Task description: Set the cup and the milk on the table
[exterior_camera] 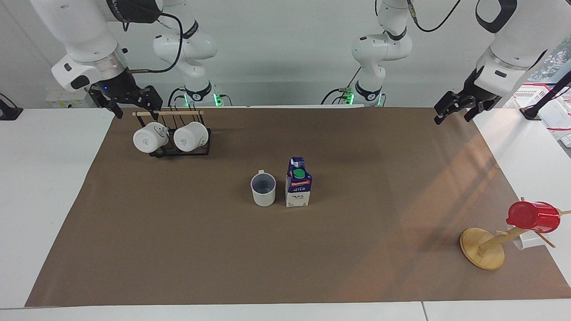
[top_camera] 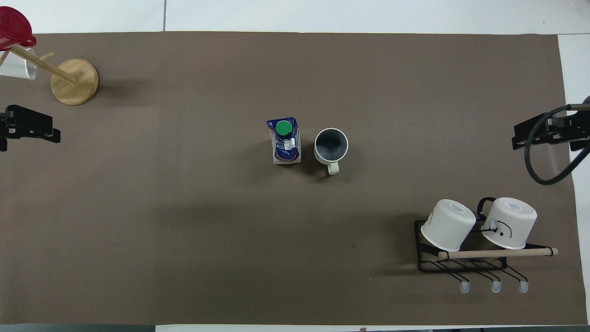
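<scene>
Across the facing view, the cup (exterior_camera: 263, 190) stands empty just beside the milk (exterior_camera: 298, 183) mid-table (exterior_camera: 53, 178), well apart from both raised grippers. Left gripper (exterior_camera: 453, 111) and right gripper (exterior_camera: 134, 105): fingers spread, empty. From overhead, cup (top_camera: 331, 146) and carton (top_camera: 285, 142) stand upright, side by side.

White table (exterior_camera: 44, 187) under brown sheet (exterior_camera: 200, 249): cup (exterior_camera: 263, 189) beside milk (exterior_camera: 298, 183), black rack (exterior_camera: 180, 149), wooden stand (exterior_camera: 482, 248).
</scene>
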You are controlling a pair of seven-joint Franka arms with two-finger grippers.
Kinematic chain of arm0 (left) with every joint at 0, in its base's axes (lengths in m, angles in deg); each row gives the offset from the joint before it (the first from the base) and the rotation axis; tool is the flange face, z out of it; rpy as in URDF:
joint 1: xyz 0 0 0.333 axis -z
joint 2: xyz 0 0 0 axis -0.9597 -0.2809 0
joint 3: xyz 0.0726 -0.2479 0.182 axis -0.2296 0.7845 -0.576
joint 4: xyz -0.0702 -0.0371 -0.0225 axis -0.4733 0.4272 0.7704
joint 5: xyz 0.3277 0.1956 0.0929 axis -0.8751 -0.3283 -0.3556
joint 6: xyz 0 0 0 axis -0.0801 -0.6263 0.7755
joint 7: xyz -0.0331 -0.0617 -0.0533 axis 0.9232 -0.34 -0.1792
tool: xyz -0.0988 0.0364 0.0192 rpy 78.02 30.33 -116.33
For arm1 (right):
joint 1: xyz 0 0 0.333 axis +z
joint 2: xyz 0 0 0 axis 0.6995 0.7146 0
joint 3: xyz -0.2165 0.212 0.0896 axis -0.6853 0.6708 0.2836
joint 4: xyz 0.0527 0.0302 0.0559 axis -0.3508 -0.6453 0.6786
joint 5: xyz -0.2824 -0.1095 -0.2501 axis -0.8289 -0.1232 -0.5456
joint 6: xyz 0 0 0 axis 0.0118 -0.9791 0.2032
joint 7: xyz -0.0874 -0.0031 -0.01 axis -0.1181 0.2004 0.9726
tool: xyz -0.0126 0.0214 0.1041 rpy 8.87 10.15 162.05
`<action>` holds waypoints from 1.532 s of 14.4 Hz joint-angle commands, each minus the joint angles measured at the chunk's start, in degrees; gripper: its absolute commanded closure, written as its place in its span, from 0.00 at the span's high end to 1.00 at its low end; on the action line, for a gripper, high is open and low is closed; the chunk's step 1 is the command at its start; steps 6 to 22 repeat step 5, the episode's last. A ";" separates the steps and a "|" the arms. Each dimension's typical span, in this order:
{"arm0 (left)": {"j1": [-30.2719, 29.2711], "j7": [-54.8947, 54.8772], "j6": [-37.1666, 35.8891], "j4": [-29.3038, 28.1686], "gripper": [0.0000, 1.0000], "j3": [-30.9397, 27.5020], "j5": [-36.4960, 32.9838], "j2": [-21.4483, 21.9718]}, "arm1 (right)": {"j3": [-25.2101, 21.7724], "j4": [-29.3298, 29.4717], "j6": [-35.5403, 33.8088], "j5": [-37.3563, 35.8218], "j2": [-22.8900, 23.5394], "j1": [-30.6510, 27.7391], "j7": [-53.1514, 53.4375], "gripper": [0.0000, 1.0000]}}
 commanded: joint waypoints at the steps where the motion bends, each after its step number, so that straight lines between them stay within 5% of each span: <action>1: -0.76 -0.58 -0.34 -1.27 1.00 0.34 0.91 1.22 | 0.10 -0.67 -0.37 0.90 -0.62 -0.50 -1.19 1.00; 22: -0.67 -0.58 -0.34 -1.27 1.00 0.34 0.91 1.14 | 0.10 -3.13 0.42 0.90 -1.85 -0.32 -1.28 1.00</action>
